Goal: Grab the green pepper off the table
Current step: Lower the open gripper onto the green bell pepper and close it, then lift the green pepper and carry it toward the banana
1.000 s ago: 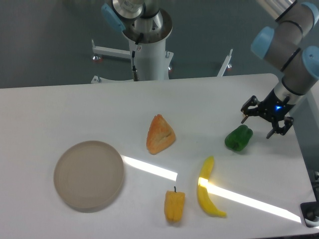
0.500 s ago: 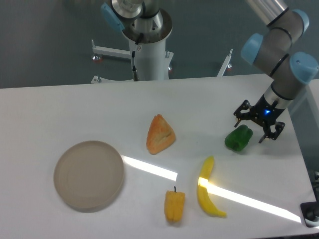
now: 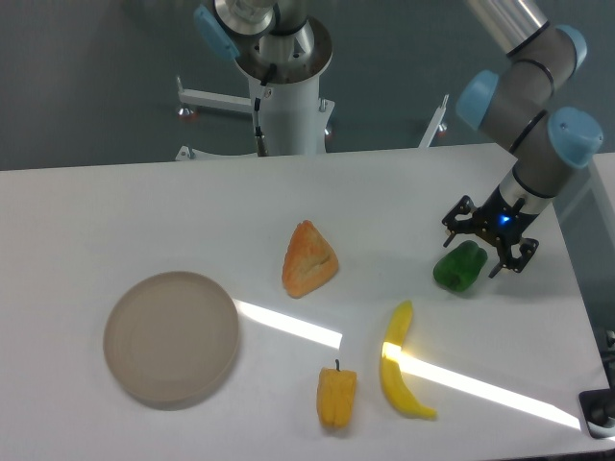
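- The green pepper (image 3: 459, 266) is seen lying on the table (image 3: 144, 211), near the right edge, untouched by any other item.
- The gripper (image 3: 486, 239) is positioned directly over the pepper's upper right part, its black fingers spread wide to either side; nothing is held between them.
- A blue light is shown glowing on the gripper body.
- A yellow banana (image 3: 401, 364) is found below the pepper, nearer the front edge, and a yellow-orange pepper (image 3: 336, 395) just left of the banana.
- An orange wedge-shaped piece (image 3: 307, 258) is placed near the table's middle, well apart from the green pepper.
- A round beige plate (image 3: 170, 337) is set at the left.
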Available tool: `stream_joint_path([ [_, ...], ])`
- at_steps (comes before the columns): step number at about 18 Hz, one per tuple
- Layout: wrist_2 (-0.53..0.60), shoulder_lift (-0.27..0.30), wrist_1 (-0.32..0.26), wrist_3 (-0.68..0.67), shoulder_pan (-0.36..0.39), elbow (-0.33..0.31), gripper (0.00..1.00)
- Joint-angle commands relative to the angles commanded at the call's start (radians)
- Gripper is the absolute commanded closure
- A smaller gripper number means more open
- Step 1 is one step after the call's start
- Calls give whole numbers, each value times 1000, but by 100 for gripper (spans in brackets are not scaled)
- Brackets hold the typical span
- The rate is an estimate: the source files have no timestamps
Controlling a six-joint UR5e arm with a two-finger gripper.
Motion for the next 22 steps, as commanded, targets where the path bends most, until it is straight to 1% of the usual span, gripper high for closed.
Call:
stream_joint_path([
  [2,0,-2,-2,2,0,5,64],
  [3,2,-2,-2,0,0,8,72],
  [4,2,-2,-2,0,0,8,77],
  [5,2,-2,-2,0,0,11,79],
  [7,0,-2,-6,-5,0,23,79],
  [11,2,-3,-21,-17,-29,93,79],
  [13,2,3,-28,-32,-69,121,79],
  [16,-2,-2,-29,-90,-135,169,79],
  [19,2,-31,-25,-175,-196,221,79],
  [20,2,-38,-28,-192,-205,238,79],
  [22,2,-38,-28,-198,-207,242,79],
])
